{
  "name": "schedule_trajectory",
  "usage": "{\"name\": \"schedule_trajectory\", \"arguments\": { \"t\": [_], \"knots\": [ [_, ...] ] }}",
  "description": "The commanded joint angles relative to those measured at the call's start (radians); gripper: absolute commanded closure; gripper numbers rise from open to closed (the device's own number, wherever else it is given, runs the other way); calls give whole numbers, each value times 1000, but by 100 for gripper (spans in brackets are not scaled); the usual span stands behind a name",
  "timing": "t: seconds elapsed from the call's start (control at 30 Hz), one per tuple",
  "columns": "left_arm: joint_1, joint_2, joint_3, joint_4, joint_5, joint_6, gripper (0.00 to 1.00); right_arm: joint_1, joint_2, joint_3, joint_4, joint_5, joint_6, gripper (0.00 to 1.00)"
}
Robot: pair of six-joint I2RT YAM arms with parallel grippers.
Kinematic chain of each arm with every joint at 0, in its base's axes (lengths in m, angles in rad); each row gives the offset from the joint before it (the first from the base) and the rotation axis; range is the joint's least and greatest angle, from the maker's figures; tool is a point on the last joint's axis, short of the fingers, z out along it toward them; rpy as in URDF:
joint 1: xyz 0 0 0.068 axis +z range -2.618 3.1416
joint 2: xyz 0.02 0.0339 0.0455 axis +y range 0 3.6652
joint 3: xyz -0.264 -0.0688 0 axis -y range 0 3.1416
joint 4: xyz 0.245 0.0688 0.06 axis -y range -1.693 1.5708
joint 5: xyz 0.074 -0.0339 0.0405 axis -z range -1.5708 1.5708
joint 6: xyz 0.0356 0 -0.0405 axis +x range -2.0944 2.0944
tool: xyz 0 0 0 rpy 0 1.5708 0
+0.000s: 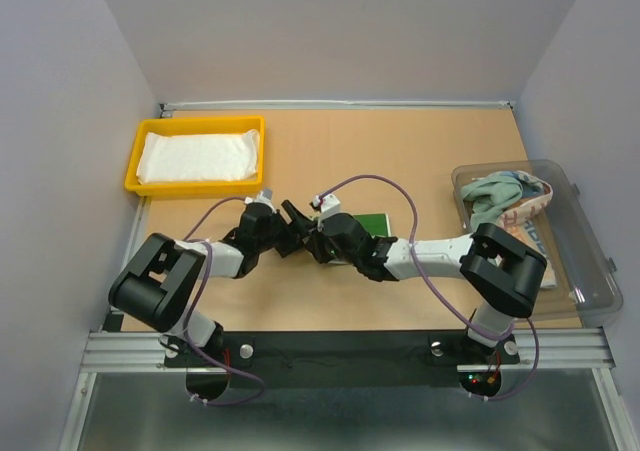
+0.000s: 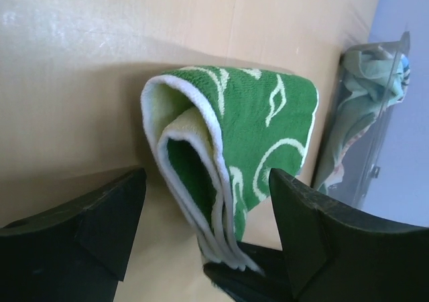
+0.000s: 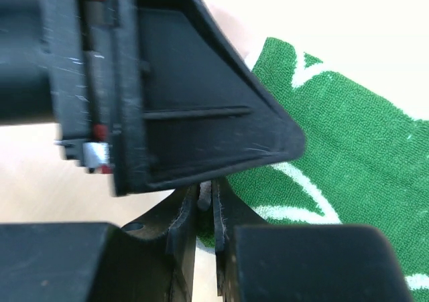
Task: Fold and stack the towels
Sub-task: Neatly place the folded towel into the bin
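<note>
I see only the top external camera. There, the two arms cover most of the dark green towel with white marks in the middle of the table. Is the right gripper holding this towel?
Observer: Yes. In the right wrist view the right gripper is shut, its jaws pressed together on an edge of the dark green towel with white marks.
Operator: And the left gripper?
Observer: The left gripper is open. Its fingers stand one on each side of the towel.
Operator: Is the towel lying flat?
Observer: No. The left wrist view shows it folded into several layers, with a rounded loop at one end and the edges gathered at the right gripper.
</note>
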Motion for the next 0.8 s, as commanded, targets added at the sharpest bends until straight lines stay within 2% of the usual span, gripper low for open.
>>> {"name": "schedule_trajectory", "arguments": {
  "t": [0.0, 0.1, 0.17, 0.23, 0.27, 0.37, 0.4, 0.43, 0.47, 0.5, 0.6, 0.7, 0.77],
  "knots": [
    [-18, 76, -3, 39, -4, -34, 21, -3, -27, -16, 94, 12, 17, 99],
    [-18, 89, -5, 55, -11, -31, 36, -3, -27, -17, 92, 15, 11, 99],
    [-18, 89, -3, 62, -17, -27, 53, -3, -28, -22, 92, 18, 8, 99],
    [-18, 78, 0, 69, -21, -11, 66, -3, -27, -26, 92, 13, 3, 99],
    [-18, 75, 3, 69, -27, -5, 82, -3, -27, -26, 93, 13, 3, 99],
    [-18, 58, 36, 31, -41, 50, 100, -1, -36, -28, 92, 21, -9, 99],
    [-15, 57, 55, -37, -44, 75, 100, -3, -41, -29, 90, 28, -15, 94],
    [-14, 52, 96, -68, -49, 119, 100, -3, -65, -39, 92, 38, -23, 75],
    [-7, 49, 115, -97, -64, 143, 100, -3, -77, -43, 89, 56, -29, 63],
    [-3, 38, 153, -150, -72, 163, 100, -3, -94, -46, 86, 64, -38, 44],
    [31, 31, 257, -278, -106, 259, 100, -3, -154, -40, 17, 104, -60, 19],
    [81, 55, 408, -426, -138, 398, 100, -3, -220, -55, -61, 140, -94, 9],
    [120, 77, 495, -503, -139, 459, 100, -3, -278, -74, -93, 163, -98, 6]
  ]
}}
